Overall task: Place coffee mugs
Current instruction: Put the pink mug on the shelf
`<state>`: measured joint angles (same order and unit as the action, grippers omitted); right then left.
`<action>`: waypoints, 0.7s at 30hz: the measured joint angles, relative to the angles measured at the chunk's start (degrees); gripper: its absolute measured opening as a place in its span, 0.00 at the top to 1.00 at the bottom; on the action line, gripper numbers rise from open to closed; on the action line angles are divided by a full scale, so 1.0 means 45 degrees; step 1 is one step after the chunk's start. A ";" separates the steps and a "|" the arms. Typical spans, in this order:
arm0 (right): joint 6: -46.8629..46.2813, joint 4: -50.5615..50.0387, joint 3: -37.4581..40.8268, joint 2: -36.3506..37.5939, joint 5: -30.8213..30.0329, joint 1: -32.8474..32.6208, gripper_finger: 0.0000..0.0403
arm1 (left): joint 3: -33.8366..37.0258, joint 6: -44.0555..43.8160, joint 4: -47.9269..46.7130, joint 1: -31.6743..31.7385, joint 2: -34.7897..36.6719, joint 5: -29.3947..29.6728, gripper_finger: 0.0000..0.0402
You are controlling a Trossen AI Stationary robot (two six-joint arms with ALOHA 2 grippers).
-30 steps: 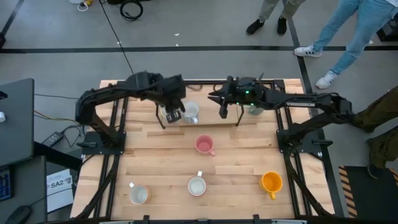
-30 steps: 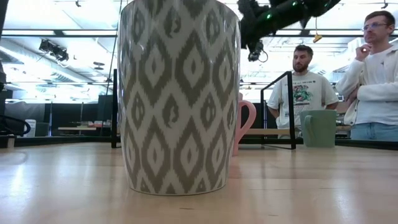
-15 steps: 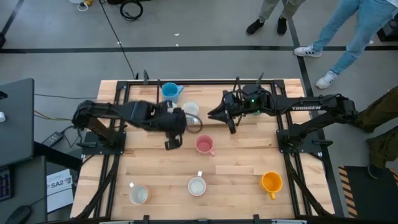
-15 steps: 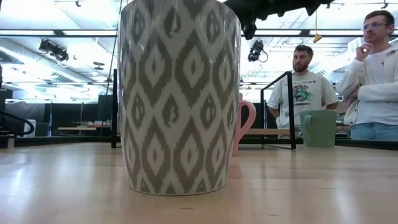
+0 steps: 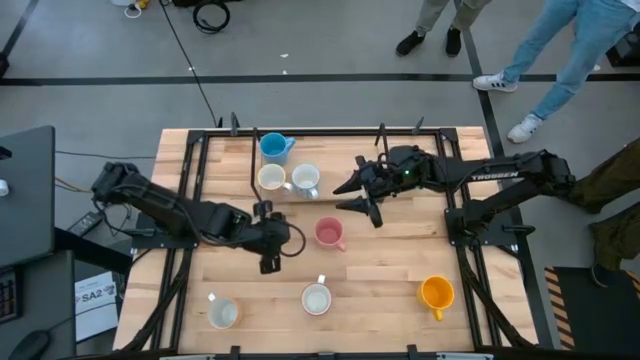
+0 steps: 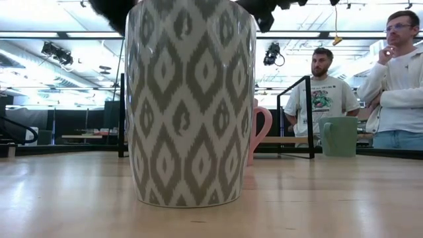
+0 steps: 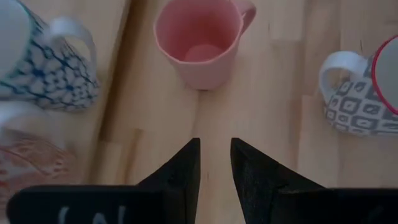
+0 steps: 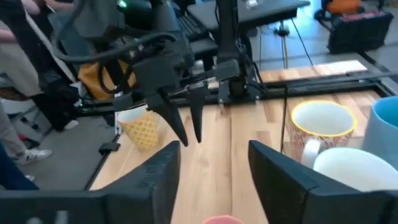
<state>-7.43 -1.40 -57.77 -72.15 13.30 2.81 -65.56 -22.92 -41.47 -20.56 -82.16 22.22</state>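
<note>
Pink mug (image 7: 202, 43) fills left wrist view; both grippers' fingers (image 7: 186, 168) spread, empty.

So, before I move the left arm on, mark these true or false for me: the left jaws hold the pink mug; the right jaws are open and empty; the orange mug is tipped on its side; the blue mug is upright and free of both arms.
1. The left jaws hold the pink mug. False: the left gripper points at the pink mug but stops short of it, and its jaws have only a narrow gap with nothing between them.
2. The right jaws are open and empty. True: the right gripper has its jaws wide apart over bare wood.
3. The orange mug is tipped on its side. False: the orange mug stands upright, mouth up.
4. The blue mug is upright and free of both arms. True: the blue mug stands alone.
</note>
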 joint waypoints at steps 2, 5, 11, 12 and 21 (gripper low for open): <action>0.0012 -0.1419 -0.0822 -0.0245 -0.0601 -0.0212 0.46 | 0.0759 -0.0112 0.0777 -0.0005 0.0229 0.0004 0.76; 0.0044 -0.3614 -0.2242 -0.1040 -0.1732 -0.0496 0.43 | 0.1723 -0.0105 0.1801 0.0000 0.0479 0.0009 0.76; 0.0263 -0.6724 -0.4355 -0.3170 -0.2137 -0.0730 0.43 | 0.3004 -0.0097 0.3466 0.0024 0.0547 0.0009 0.76; 0.0265 -0.7037 -0.4557 -0.3512 -0.2137 -0.0727 0.43 | 0.3150 -0.0096 0.3682 0.0024 0.0547 0.0011 0.76; 0.0357 -0.8051 -0.5117 -0.5511 -0.2409 -0.0398 0.43 | 0.3434 -0.0086 0.3947 0.0019 0.0547 0.0009 0.76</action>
<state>-5.82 -37.63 -80.79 -96.95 2.46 1.02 -50.11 -23.31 -23.70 -20.47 -79.70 22.26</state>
